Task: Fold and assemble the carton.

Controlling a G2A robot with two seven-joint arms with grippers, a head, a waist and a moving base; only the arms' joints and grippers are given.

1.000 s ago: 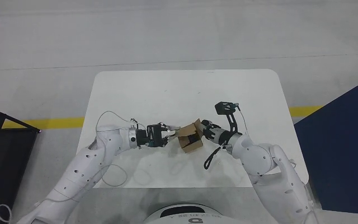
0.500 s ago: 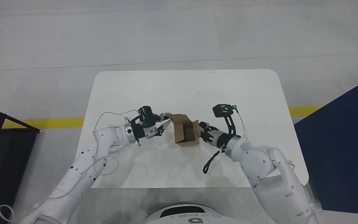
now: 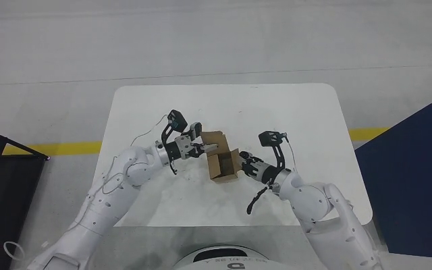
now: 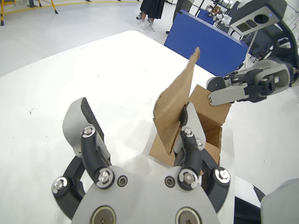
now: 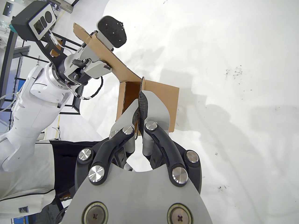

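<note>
Edgewise between right fingers (image 5: pixel 154 110), the carton (image 5: pixel 166 91).

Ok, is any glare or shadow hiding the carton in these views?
No. Top view: the carton is evenly lit against the white table, with no glare. Left wrist view: its interior is shaded but the edges are readable, and the lens bends the table edge. Right wrist view: a soft shadow lies beside it; the wall in the right gripper is plain.

Part of the carton (image 5: pixel 168 94) wall is hidden behind the right end effector (image 5: pixel 140 99) (which pinches it).
</note>
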